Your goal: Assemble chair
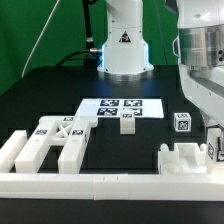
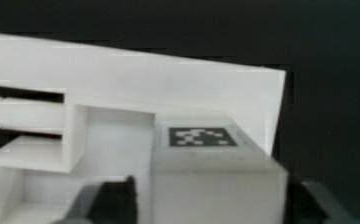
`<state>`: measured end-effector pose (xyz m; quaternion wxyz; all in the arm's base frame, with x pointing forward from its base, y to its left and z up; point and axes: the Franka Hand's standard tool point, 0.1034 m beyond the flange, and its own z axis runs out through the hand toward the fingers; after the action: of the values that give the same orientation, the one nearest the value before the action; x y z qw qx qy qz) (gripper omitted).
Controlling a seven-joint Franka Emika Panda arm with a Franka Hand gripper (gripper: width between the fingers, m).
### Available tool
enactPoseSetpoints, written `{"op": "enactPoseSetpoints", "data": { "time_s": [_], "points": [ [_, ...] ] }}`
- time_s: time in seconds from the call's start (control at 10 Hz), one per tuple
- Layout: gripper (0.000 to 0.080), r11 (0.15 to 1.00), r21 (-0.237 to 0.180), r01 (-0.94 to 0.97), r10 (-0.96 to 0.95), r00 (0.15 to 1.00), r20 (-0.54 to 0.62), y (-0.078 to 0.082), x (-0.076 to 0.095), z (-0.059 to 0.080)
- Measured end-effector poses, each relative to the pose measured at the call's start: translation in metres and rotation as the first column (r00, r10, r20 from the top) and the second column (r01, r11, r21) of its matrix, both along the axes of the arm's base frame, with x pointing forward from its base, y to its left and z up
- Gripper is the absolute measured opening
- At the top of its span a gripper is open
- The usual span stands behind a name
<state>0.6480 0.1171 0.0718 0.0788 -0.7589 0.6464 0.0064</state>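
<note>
In the wrist view my gripper (image 2: 221,206) straddles a chunky white chair block (image 2: 209,165) that bears a square tag (image 2: 200,137). One dark finger (image 2: 116,202) stands at each side, with a thin dark gap on one side. A wide white slab (image 2: 141,70) and a pegged bar (image 2: 26,108) lie behind the block. In the exterior view the arm (image 1: 203,55) comes down at the right edge over a group of white chair pieces (image 1: 188,158). The gripper is mostly cut off there.
A large white frame piece (image 1: 52,147) lies at the exterior view's left. A small white block (image 1: 127,123) and a tagged cube (image 1: 183,123) stand mid-table. The marker board (image 1: 122,108) lies behind them. A long white border rail (image 1: 100,186) runs along the front. The robot base (image 1: 124,45) stands at the back.
</note>
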Motion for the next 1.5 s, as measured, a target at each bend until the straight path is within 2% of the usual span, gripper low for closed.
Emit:
{"op": "enactPoseSetpoints", "data": {
  "time_s": [0.1,0.2,0.3,0.4,0.5,0.7,0.8,0.9,1.0,1.1,1.3,1.4,1.5],
  "points": [
    [0.0528,1.000,0.000,-0.002,0.002,1.000,0.000,0.0003,-0.0001,-0.0001],
    [0.0528,0.989,-0.022,-0.145,0.145,0.989,0.018,-0.0005,0.0003,-0.0005],
    [0.0630,0.924,-0.056,-0.379,0.382,0.923,0.042,-0.0019,0.0031,-0.0005],
    [0.0644,0.829,-0.080,-0.553,0.557,0.828,0.054,0.0045,0.0024,-0.0009],
    [0.0644,0.794,-0.090,-0.601,0.607,0.793,0.060,0.0072,0.0014,-0.0017],
    [0.0649,0.655,-0.124,-0.746,0.755,0.653,0.063,0.0041,0.0020,-0.0018],
    [0.0649,0.644,-0.126,-0.755,0.765,0.642,0.063,0.0043,0.0021,-0.0018],
    [0.0649,0.435,-0.187,-0.881,0.899,0.438,0.029,0.0021,0.0045,-0.0003],
    [0.0649,0.311,-0.217,-0.925,0.948,0.317,0.010,0.0009,0.0063,0.0003],
    [0.0649,0.343,-0.213,-0.915,0.937,0.348,0.015,0.0011,0.0063,0.0002],
    [0.0401,0.359,-0.210,-0.909,0.931,0.364,0.018,0.0011,0.0063,0.0002],
    [0.0288,0.421,-0.203,-0.884,0.905,0.425,0.022,0.0001,0.0062,0.0001],
    [0.0288,0.471,-0.196,-0.860,0.879,0.476,0.026,-0.0003,0.0062,-0.0001]
  ]
}}
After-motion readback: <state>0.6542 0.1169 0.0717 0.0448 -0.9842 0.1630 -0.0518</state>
